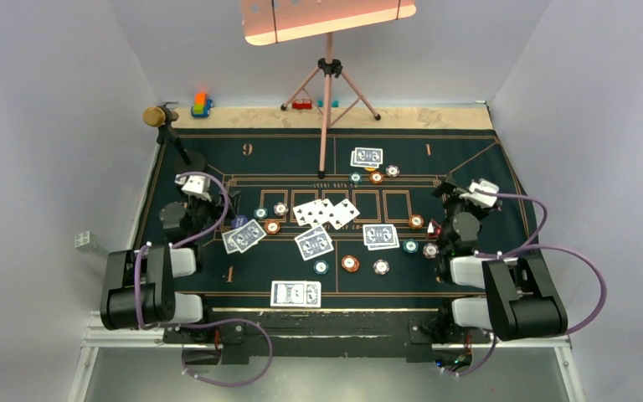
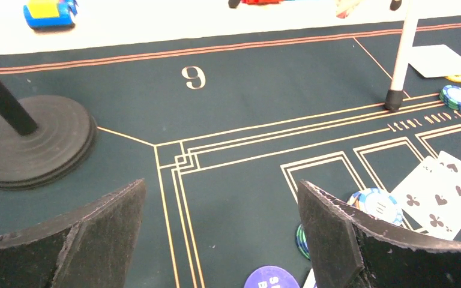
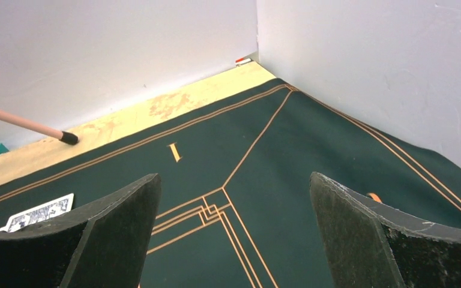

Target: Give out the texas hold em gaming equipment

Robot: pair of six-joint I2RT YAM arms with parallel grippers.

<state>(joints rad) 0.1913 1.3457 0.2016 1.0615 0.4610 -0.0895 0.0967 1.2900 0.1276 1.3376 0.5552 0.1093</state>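
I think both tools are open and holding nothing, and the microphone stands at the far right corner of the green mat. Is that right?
Not quite: the microphone stands at the far left corner of the green mat, as the top view shows. The rest holds: the left tool and the right tool are both open and holding nothing.

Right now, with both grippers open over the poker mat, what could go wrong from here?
1. The microphone base sits close beside the left gripper; a swing to that side could knock it over.
2. The tripod's centre pole stands on the mat near the far cards; a reach there might clip it.
3. The face-up cards overlap; picking one may drag its neighbours.
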